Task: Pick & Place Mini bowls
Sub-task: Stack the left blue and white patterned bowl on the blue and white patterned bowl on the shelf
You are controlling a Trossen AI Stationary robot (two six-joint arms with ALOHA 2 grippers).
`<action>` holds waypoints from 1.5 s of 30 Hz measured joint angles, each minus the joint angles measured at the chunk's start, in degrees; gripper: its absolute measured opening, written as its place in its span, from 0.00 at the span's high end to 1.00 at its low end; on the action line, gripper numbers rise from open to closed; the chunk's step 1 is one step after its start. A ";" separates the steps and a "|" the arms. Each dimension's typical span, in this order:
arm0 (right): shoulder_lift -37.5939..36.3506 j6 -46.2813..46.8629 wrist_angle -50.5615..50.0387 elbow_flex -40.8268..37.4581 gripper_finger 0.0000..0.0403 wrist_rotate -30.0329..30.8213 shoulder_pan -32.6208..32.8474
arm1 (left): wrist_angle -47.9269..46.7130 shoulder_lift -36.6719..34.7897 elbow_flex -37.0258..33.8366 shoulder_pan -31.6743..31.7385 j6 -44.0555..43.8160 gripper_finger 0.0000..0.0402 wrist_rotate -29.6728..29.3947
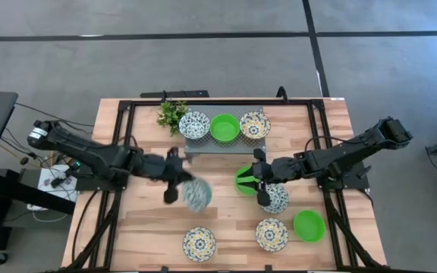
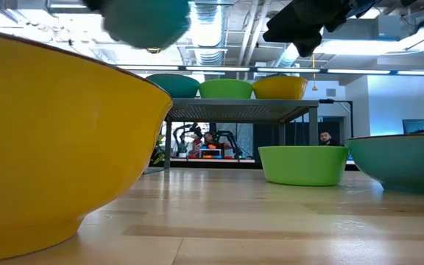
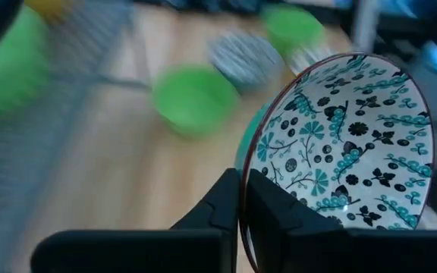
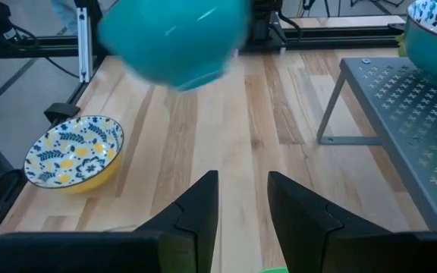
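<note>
My left gripper (image 1: pixel 177 185) (image 3: pixel 243 189) is shut on a white bowl with a blue floral inside and teal outside (image 1: pixel 197 196) (image 3: pixel 347 144) (image 2: pixel 146 20), held in the air left of the table's middle. My right gripper (image 1: pixel 259 180) (image 4: pixel 243 189) hangs open and holds nothing, above a green bowl (image 1: pixel 244 180) and a patterned bowl (image 1: pixel 275 198). Three bowls sit on the grey stand (image 1: pixel 222 145): blue-patterned (image 1: pixel 194 125), green (image 1: pixel 224 127), yellow-patterned (image 1: pixel 255 125). Near the table's front edge rest two yellow-patterned bowls (image 1: pixel 199 243) (image 1: pixel 271 234) and a green one (image 1: pixel 309 225). My left gripper pinches the bowl's rim (image 3: pixel 246 163), one finger inside the bowl (image 3: pixel 279 220) and one outside (image 3: pixel 222 205). The bowl is lifted clear of the table and tilted, its patterned inside facing mostly up.
The perforated stand (image 4: pixel 400 114) stands toward the far edge, with a plant sprig (image 1: pixel 171 114) at its left end. Black frame rails run along the table's sides (image 1: pixel 124 152). Bare wood lies at the left (image 1: pixel 139 220). A person shows in the room behind (image 2: pixel 327 138).
</note>
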 joint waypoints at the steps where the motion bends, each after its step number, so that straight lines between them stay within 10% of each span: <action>1: 0.00 0.01 0.00 0.00 0.72 0.00 0.01 | -0.10 -0.20 1.06 1.19 -0.72 0.96 -1.69; 21: -0.01 0.12 0.39 0.02 0.72 -0.01 0.09 | -10.37 -7.61 8.14 31.79 -6.30 0.96 -5.78; 45: -0.03 -0.03 -1.84 0.02 0.72 -0.17 0.12 | -16.60 -1.04 8.07 40.91 -19.75 0.95 4.54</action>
